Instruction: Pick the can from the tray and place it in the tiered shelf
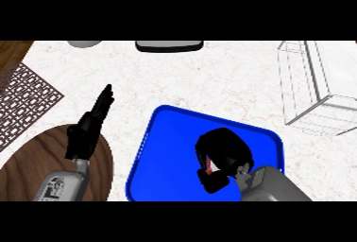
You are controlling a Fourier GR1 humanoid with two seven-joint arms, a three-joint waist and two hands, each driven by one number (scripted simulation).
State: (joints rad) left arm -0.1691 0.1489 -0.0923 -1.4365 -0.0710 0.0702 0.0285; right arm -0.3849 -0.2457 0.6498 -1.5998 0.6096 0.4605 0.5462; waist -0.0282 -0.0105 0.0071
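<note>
Curling down over the blue tray (167,156), the right robot hand (222,150) is seen from above, its black fingers wrapped round something at the tray's right half. Only a sliver of red and white (211,165) is glimpsed beneath the fingers; that is taken to be the can, though most of it is hidden by the hand and its label cannot be read. So the can is placed on the tray, inside the closed hand, and whether it is lifted off the tray floor cannot be told. The grey right forearm (275,186) is brought in from the lower right edge.

Over on the left, the left robot hand (94,120) is held out with straight fingers pointing up the view, nothing in it, above the white marbled desk (209,80). Its wrist is set over a round dark wooden board (35,151) at the lower left corner. Just beyond that, a patterned brown mat (24,101) is seen lying at the left edge.

At the upper right, the tiered shelf (314,90) is made out as a pale wire frame, close beside the tray's far right corner but apart from both hands. Along the far edge of the desk, a dark-rimmed white dish (169,46) and a grey rounded object (85,43) are partly cut off.
</note>
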